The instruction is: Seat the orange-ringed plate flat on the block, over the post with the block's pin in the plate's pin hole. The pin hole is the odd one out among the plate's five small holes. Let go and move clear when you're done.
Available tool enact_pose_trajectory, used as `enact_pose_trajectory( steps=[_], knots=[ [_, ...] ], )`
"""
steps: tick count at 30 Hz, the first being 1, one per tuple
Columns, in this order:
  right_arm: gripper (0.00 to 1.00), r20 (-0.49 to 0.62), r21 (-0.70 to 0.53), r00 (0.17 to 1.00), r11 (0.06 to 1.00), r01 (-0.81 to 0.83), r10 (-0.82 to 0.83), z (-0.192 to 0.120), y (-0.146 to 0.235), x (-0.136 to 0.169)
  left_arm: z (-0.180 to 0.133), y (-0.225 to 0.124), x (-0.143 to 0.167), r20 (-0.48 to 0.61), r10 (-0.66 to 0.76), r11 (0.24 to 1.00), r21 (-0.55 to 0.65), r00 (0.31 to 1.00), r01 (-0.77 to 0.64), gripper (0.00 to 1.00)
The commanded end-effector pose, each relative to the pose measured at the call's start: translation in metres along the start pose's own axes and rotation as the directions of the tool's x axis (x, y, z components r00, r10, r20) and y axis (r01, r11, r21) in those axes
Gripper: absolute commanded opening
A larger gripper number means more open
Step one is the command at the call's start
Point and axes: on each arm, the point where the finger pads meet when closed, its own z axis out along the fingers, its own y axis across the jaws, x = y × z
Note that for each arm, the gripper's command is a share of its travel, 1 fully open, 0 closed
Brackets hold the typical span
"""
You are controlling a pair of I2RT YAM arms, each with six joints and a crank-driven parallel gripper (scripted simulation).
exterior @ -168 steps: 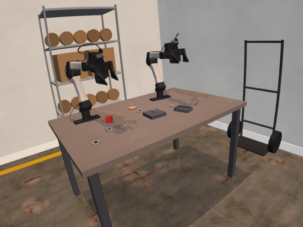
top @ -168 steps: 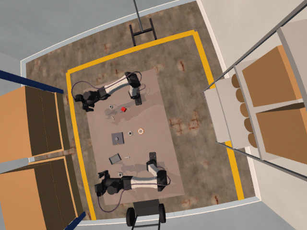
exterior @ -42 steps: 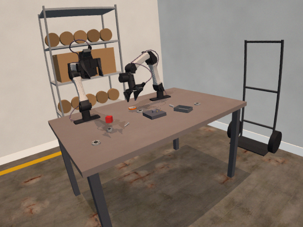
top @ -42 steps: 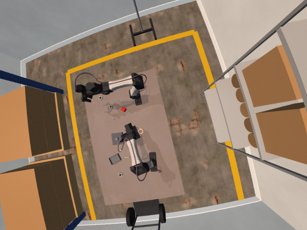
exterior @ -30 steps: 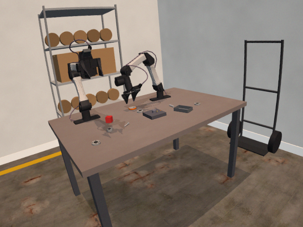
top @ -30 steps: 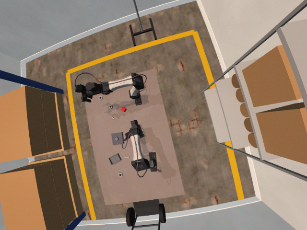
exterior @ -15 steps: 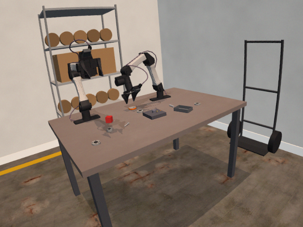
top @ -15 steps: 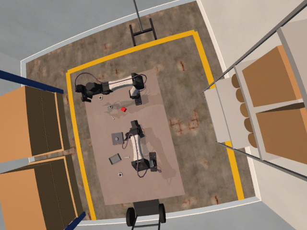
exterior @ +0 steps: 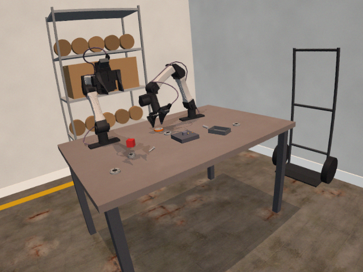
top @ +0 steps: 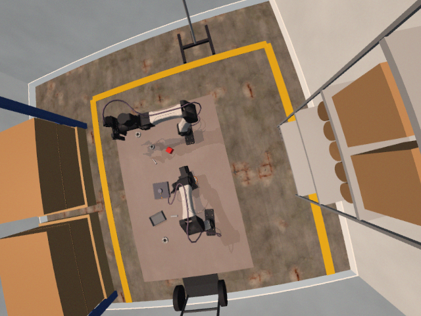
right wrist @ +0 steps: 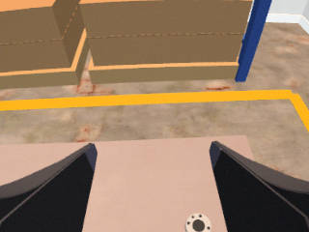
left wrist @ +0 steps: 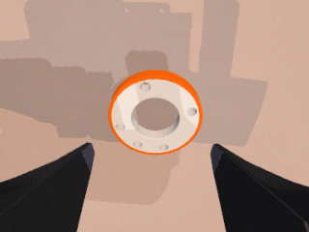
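A red cube (top: 169,150) (exterior: 130,143) sits near a slim bolt (top: 154,161) (exterior: 151,148).
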Motion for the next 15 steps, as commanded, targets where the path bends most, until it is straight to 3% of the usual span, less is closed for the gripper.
enact_pose_trajectory(
  steps=[1, 15],
  knots=[
    [0.83, 0.034, -0.001, 0.999, 1.000, 0.005, -0.005, 0.000, 0.002, -0.014, 0.014, 0.005, -0.001, 0.004, 0.010, 1.000, -0.028, 1.000, -0.010, 0.86],
    [0.83, 0.034, -0.001, 0.999, 1.000, 0.005, -0.005, 0.000, 0.002, -0.014, 0.040, 0.001, -0.001, 0.007, 0.008, 1.000, -0.010, 1.000, -0.007, 0.86]
  ],
)
